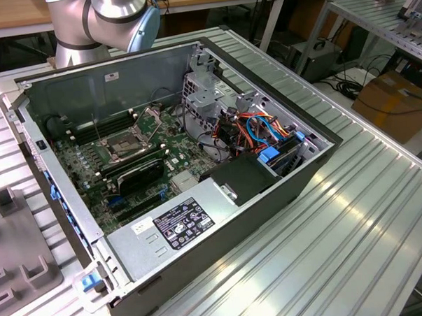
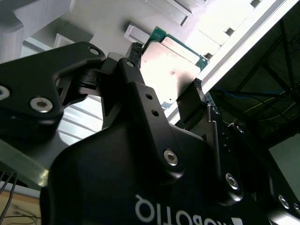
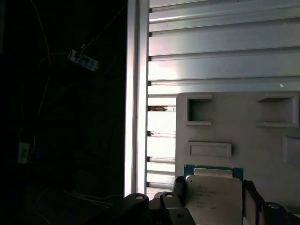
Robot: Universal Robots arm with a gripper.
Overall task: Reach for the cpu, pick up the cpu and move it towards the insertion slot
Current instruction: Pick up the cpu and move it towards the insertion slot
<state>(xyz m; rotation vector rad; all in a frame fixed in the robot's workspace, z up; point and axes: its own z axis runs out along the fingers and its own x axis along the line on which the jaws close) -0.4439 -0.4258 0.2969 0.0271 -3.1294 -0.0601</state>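
The cpu (image 2: 174, 70) is a thin square chip with a dull silver face and a green rim, also seen in the first wrist view as the cpu (image 3: 213, 199). My gripper (image 2: 166, 68) is shut on it, one black finger (image 2: 136, 61) on each opposite edge; in the first wrist view my gripper (image 3: 213, 192) holds it over a grey holder plate (image 3: 234, 126). The insertion slot (image 1: 130, 142) is the metal-framed socket on the motherboard inside the open computer case (image 1: 192, 54), with its wire levers raised. The arm's joint (image 1: 103, 19) stands behind the case's back wall.
The case holds a power supply box (image 1: 175, 226), a black card (image 1: 138, 176), dark memory slots (image 1: 91, 132) and a drive cage with cables (image 1: 266, 138). A grey fixture (image 1: 19, 257) lies at the exterior view's left. The ribbed metal table (image 1: 340, 229) runs to an edge rail (image 3: 137, 93).
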